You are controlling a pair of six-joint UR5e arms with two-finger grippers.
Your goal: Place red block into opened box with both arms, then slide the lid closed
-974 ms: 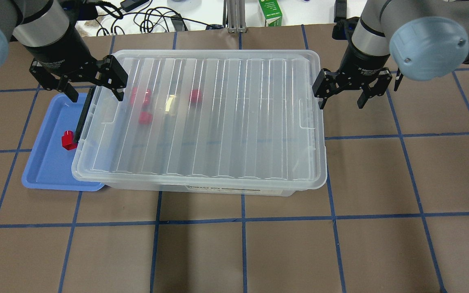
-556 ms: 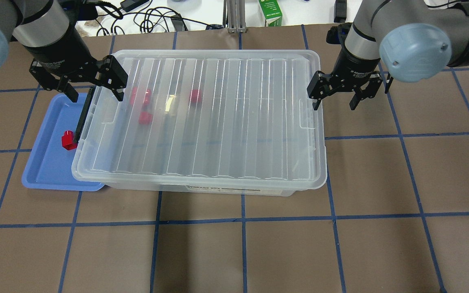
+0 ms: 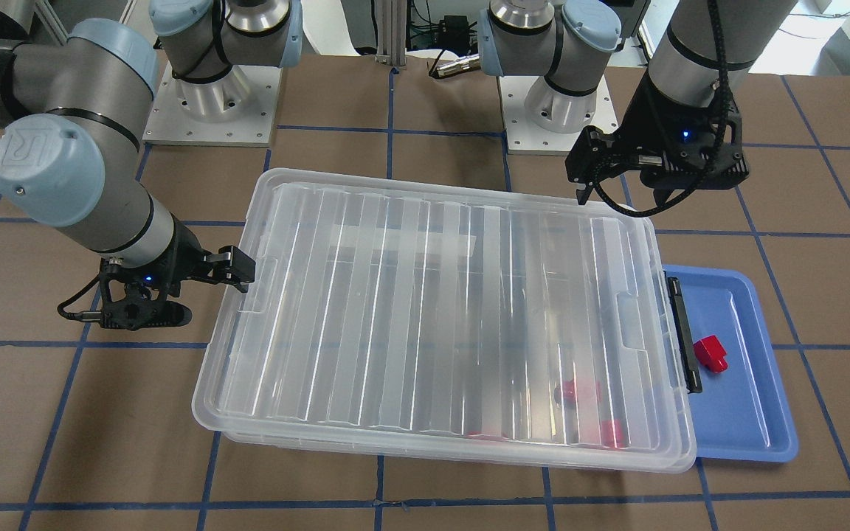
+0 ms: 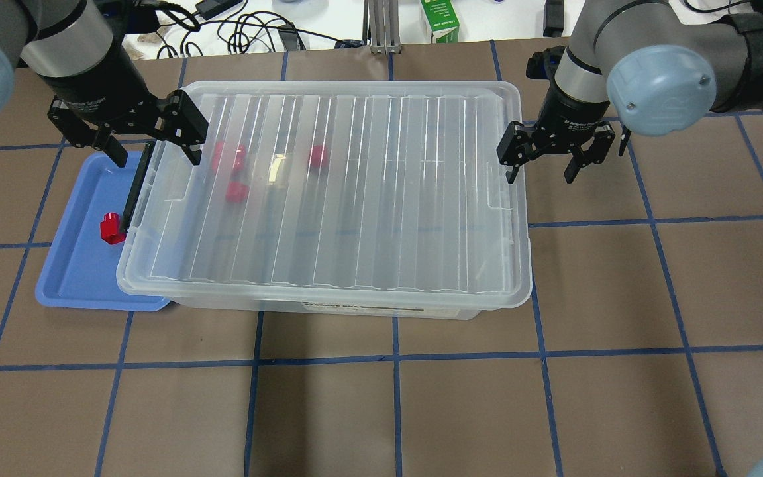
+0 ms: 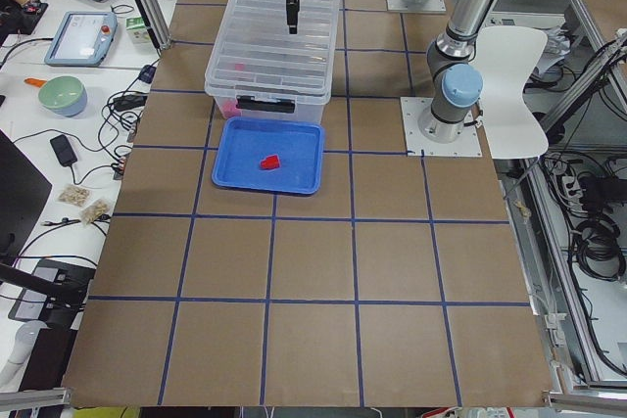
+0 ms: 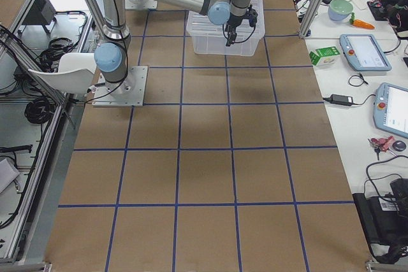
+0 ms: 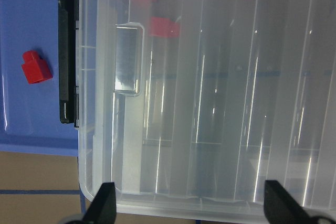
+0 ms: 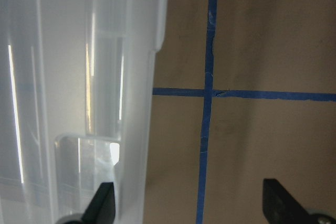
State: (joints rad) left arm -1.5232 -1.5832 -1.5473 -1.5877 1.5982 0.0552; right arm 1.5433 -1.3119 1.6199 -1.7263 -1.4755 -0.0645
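Observation:
The ribbed clear lid point(image 4: 381, 185) lies flat on the clear box point(image 4: 381, 308) and covers nearly all of it. The box's black bar point(image 4: 133, 192) shows just past the lid's left end. Three red blocks show blurred through the lid near its left end point(image 4: 229, 156). Another red block point(image 4: 111, 228) lies on the blue tray point(image 4: 77, 278). My left gripper point(image 4: 154, 149) hangs open, straddling the box's left end, holding nothing. My right gripper point(image 4: 540, 173) is open at the lid's right end, one finger point(image 4: 510, 165) by the rim. In the right wrist view the lid's edge point(image 8: 131, 129) sits beside the left fingertip.
The blue tray lies right beside the box's left end. Cables, a green carton point(image 4: 440, 23) and a metal post point(image 4: 381, 30) lie beyond the table's far edge. Brown mat with blue tape lines point(image 4: 395, 358) stretches in front of the box.
My right gripper has moved down and slightly left, closing in on the lid's right end. The left gripper, the lid and the blocks have not moved.

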